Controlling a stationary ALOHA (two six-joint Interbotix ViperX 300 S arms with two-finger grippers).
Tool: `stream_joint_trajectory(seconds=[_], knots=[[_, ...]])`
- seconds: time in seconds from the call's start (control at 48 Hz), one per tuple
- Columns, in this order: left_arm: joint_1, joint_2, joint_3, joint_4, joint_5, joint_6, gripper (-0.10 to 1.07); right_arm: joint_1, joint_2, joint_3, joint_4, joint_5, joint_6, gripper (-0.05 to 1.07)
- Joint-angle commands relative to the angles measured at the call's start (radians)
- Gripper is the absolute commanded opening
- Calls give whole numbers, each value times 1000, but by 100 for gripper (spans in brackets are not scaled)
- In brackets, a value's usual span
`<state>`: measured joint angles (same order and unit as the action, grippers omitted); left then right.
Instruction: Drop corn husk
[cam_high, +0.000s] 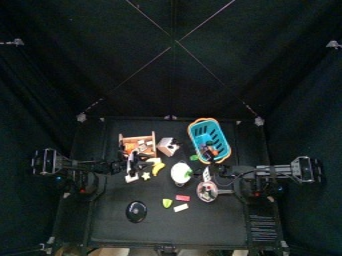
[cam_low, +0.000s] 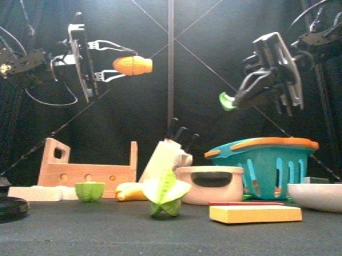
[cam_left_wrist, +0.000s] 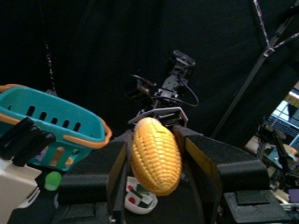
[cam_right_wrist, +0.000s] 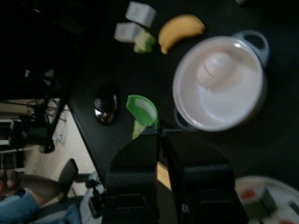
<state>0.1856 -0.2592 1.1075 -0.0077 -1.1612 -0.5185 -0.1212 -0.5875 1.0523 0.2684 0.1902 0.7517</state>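
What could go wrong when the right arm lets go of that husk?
1. The green husk, pinched in the right gripper high over the white pot, could land in the pot instead of on the table.
2. The left gripper holds the corn cob aloft; a slip drops it among the things below.

Both arms hang high, so open air lies between them and the table (cam_low: 54, 224) across its whole width; the left gripper (cam_low: 102, 62) carries a corn cob (cam_low: 132, 65) and the right gripper (cam_low: 249, 93) a green husk piece (cam_low: 229, 99), each clear of everything below. Beneath, the middle is crowded: a wooden rack (cam_low: 80, 166), a small green star fruit piece, a banana (cam_low: 130, 190), a second star fruit piece, a white pot (cam_low: 214, 184) and a teal basket (cam_low: 262, 163) stand close together. The front strip is freer, broken by a yellow block (cam_low: 255, 213) and a black disc (cam_high: 136, 209).
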Motion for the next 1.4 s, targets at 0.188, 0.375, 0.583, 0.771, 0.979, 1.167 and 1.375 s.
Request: stream_joint_trajectory(seconds=[0.188, 0.375, 0.583, 0.771, 0.979, 1.167, 1.375], knots=[[6, -8, -9, 3, -3, 2, 62, -146, -11, 35, -25, 135, -3, 38], [6, -8, -8, 3, -2, 2, 62, -222, -5, 63, -77, 140, -2, 40], [8, -8, -9, 3, 0, 2, 62, -270, -6, 84, -101, 127, -2, 56], [8, -8, -9, 3, 0, 2, 62, -284, -5, 101, -101, 112, -2, 74], [8, -8, -9, 5, 0, 2, 62, -284, -5, 112, -92, 106, -2, 76], [8, -8, -9, 5, 0, 2, 62, -279, -3, 109, -91, 104, -2, 77], [9, -8, -8, 5, 0, 2, 62, -272, 0, 107, -86, 83, -2, 76]])
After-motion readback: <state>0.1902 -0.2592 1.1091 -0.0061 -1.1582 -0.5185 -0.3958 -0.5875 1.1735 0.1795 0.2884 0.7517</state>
